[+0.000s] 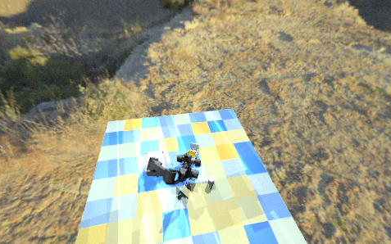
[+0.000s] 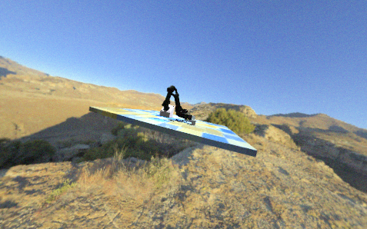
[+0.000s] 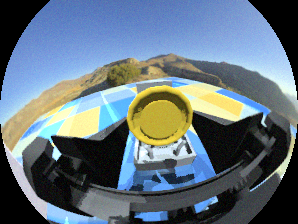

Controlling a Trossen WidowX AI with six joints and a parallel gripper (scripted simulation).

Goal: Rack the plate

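Note:
The yellow plate (image 1: 191, 154) (image 3: 161, 118) stands on edge, its round face towards the wrist camera. My gripper (image 3: 160, 116) is shut on it, with one black finger at its left rim and one at its right rim. The light grey dish rack (image 3: 172, 161) (image 1: 194, 146) shows below the plate in the wrist view, and a grey upright part (image 3: 146, 86) shows behind the plate. The plate's lower edge is over the rack; whether it sits between the rails cannot be told. In the exterior view the gripper is small and dark, and the plate cannot be made out.
A small white-topped cylinder (image 1: 211, 180) stands on the patchwork-coloured table (image 1: 233, 196), to the right of the arm in the top view. The arm's base is on a whitish square (image 1: 156, 155) at the left. The table's far edge lies beyond the rack.

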